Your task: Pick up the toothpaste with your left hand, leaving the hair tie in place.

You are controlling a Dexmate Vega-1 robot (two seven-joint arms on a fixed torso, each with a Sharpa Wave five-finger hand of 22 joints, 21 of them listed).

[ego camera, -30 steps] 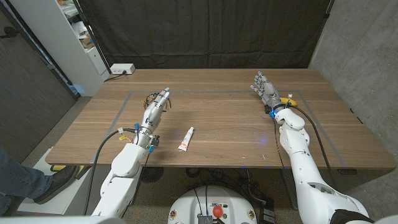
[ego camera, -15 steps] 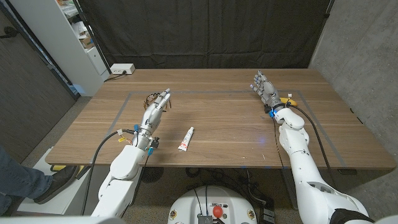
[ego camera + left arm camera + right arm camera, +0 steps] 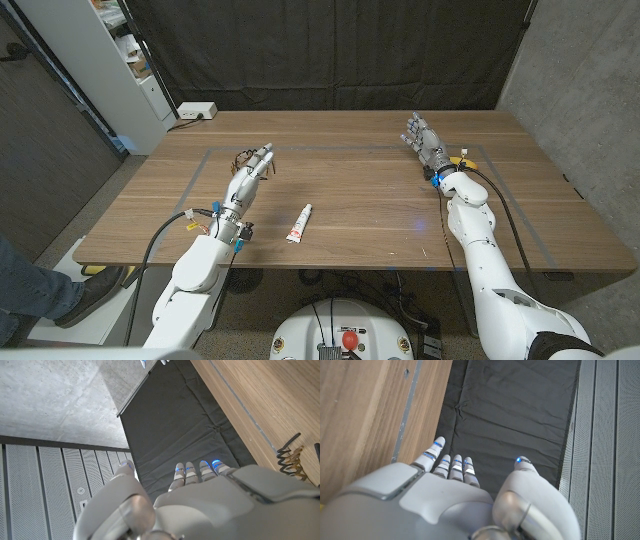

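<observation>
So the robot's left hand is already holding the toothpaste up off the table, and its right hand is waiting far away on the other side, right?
Not quite. The toothpaste lies on the table, untouched; the head view shows the left hand empty and apart from it. The right hand does wait far away on the other side.

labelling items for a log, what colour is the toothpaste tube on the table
Mostly white, with a red end toward the table's near edge; the toothpaste tube shows best in the head view.

I count one toothpaste [image 3: 300, 223] near the middle, one hair tie [image 3: 243, 157] up by my left hand [image 3: 254, 170], one table [image 3: 350, 190], and my right hand [image 3: 427, 145]: two hands.
</observation>
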